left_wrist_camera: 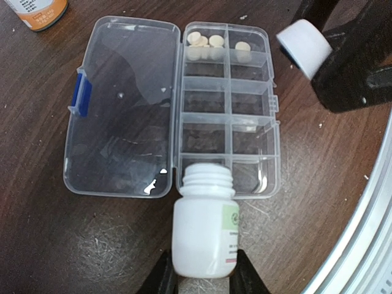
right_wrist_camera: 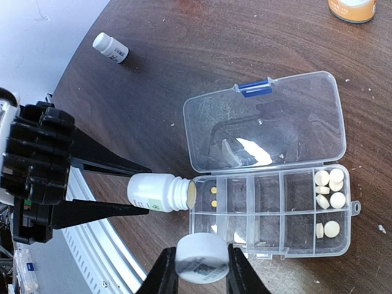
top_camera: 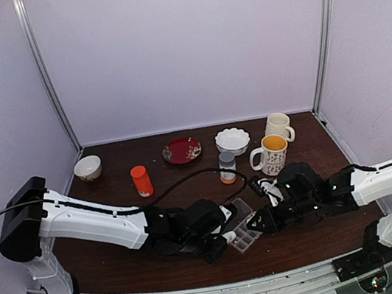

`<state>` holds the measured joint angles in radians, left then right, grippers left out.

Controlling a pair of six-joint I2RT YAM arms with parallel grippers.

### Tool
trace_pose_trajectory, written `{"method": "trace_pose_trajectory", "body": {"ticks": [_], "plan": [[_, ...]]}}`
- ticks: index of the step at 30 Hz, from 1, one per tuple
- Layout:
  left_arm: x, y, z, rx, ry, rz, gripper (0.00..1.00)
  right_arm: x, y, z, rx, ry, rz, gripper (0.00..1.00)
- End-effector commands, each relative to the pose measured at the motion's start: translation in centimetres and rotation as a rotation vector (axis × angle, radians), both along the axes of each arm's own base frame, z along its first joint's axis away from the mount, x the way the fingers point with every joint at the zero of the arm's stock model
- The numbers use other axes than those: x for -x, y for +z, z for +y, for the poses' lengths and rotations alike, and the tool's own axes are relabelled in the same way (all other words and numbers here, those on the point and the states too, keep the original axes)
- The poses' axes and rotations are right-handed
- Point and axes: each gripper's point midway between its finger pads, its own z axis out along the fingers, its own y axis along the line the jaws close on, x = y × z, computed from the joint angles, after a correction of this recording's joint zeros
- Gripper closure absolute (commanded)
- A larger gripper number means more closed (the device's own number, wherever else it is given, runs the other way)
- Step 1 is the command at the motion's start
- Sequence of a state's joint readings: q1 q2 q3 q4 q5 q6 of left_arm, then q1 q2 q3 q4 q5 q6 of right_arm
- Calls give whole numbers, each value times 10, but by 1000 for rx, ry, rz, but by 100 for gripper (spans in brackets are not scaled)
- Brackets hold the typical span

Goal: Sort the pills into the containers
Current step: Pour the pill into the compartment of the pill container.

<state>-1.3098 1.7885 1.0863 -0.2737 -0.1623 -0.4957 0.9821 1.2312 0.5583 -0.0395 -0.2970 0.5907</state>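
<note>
Bottle (left_wrist_camera: 204,236), white and uncapped, sat clenched in the left gripper (left_wrist_camera: 205,272), tipped with its mouth at the nearest cell of the open organiser (left_wrist_camera: 274,122); two yellow pills (right_wrist_camera: 214,196) lay there, white pills (left_wrist_camera: 208,41) at the far end. The right gripper (right_wrist_camera: 201,269) clasped the cap (right_wrist_camera: 201,258); pouring would go best slowly, mouth kept over one cell.

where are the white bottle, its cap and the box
white bottle (left_wrist_camera: 204,236), left wrist view, on its side wall
cap (right_wrist_camera: 201,258), right wrist view, on its middle
box (left_wrist_camera: 228,98), left wrist view, on its centre divider
</note>
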Motion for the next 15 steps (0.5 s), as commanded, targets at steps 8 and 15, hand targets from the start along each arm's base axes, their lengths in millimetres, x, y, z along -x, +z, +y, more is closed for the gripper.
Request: {"method": "trace_pose_trajectory", "body": {"ticks": [8,15], "plan": [[-3,13,-8,48,-5,-8,100,1,3,-2,-10,-6,-15,100],[-6,9,-3,23,7,-4,100,1,2,-4,-1,-9,-16,100]]}}
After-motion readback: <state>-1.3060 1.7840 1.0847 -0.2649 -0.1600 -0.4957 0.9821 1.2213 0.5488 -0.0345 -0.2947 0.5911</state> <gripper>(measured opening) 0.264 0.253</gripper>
